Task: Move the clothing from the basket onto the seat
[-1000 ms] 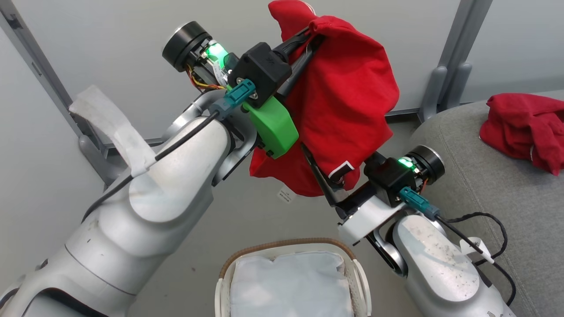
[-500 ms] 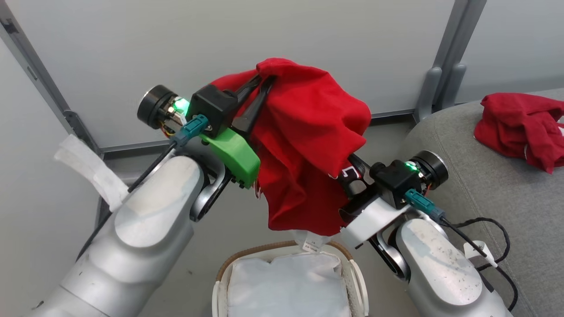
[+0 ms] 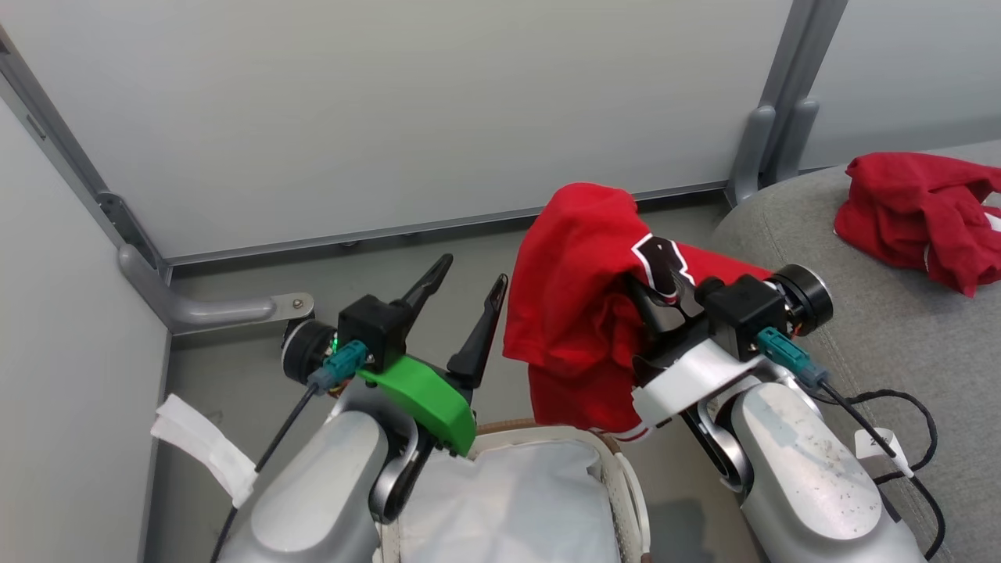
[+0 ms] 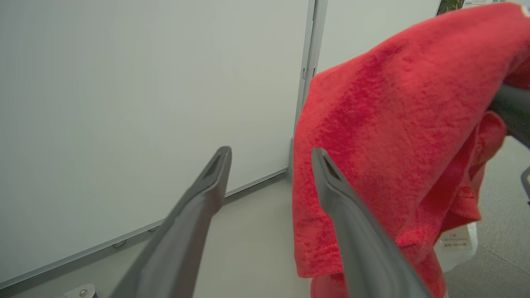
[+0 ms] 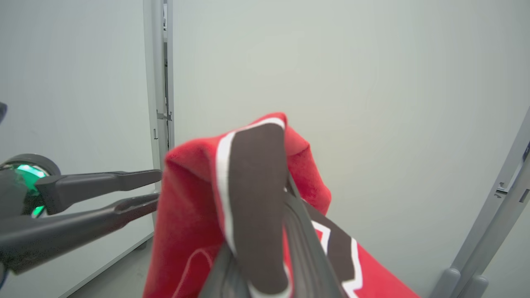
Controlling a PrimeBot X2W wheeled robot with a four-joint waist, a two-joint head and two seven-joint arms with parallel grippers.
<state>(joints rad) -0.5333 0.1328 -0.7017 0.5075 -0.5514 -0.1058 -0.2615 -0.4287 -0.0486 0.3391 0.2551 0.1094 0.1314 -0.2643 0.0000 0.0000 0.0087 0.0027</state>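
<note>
A red jersey point(image 3: 579, 313) with a black-and-white numeral hangs draped over my right gripper point(image 5: 285, 198), which is shut on it, above the basket's right side and just left of the seat point(image 3: 860, 328). The cloth hides most of the right fingers. My left gripper point(image 3: 471, 272) stands open and empty just left of the jersey, apart from it; its fingers point(image 4: 198, 207) frame bare wall. The basket point(image 3: 629, 485) sits at the bottom, with only its white liner point(image 3: 508, 508) visible inside. Another red garment point(image 3: 915, 215) lies crumpled on the grey seat at the right.
Grey partition walls close the back and left, with metal posts point(image 3: 762, 133) at the seat's corner and a foot bracket point(image 3: 211, 309) on the floor. A black cable point(image 3: 899, 407) loops from my right forearm over the seat's edge.
My left gripper has opened, let go of the jersey and dropped down to the left. My right gripper has shut on the jersey and now carries it alone, lower and nearer the seat.
</note>
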